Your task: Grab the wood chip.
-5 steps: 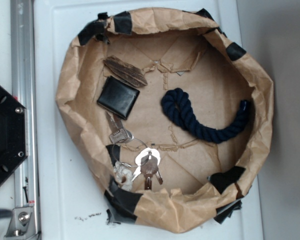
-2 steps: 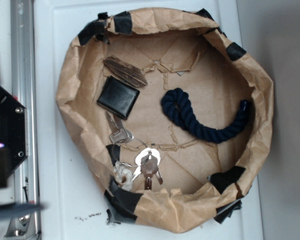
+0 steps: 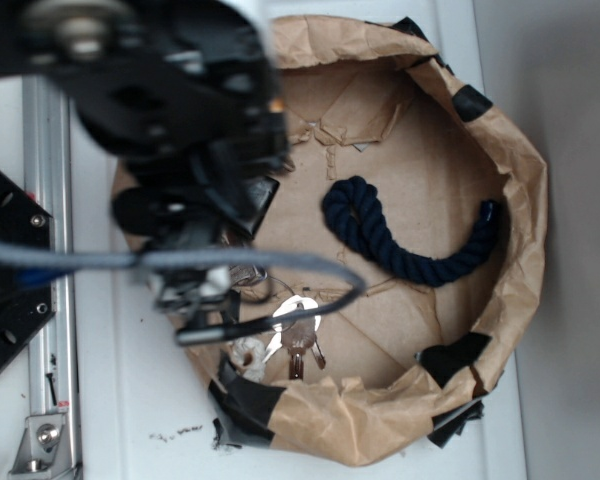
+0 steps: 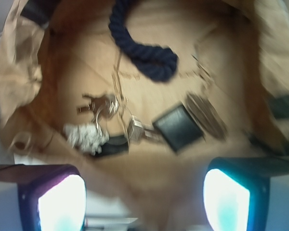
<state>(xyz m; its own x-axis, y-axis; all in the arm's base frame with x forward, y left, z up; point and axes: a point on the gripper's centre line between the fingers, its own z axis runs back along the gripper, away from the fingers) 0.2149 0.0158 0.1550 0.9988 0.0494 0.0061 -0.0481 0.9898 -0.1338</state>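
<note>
From the exterior view the dark, blurred arm (image 3: 170, 130) fills the upper left and covers the left part of the brown paper nest (image 3: 520, 200), so the wood chip is almost completely hidden there, and only a corner of the black wallet (image 3: 263, 197) peeks out beside the arm. The wrist view gives what the overhead cannot: the wood chip (image 4: 205, 115) lies flat on the paper floor, touching the right edge of the wallet (image 4: 178, 127), both right of centre in the frame and above the gap between the two fingers. The hand (image 4: 144, 197) is spread wide, its glowing fingertips (image 4: 62, 202) standing far apart at the bottom corners with nothing between them but paper. The navy rope (image 3: 400, 240) curls clear of the arm on the overhead, well apart from the wallet; at the wrist it sits at the top, partly cut off by the frame edge. The keys (image 3: 295, 330) show below a grey cable (image 3: 250, 262) that loops across the nest on the overhead, and at the wrist they lie left of the wallet, with a pale lumpy thing (image 4: 84, 135) beside them that's too soft to identify. The wrist picture is smeared all over, so the chip's grain barely reads. The nest sits on a white desk (image 3: 140, 400), with a metal rail (image 3: 45, 200) along its left.
</note>
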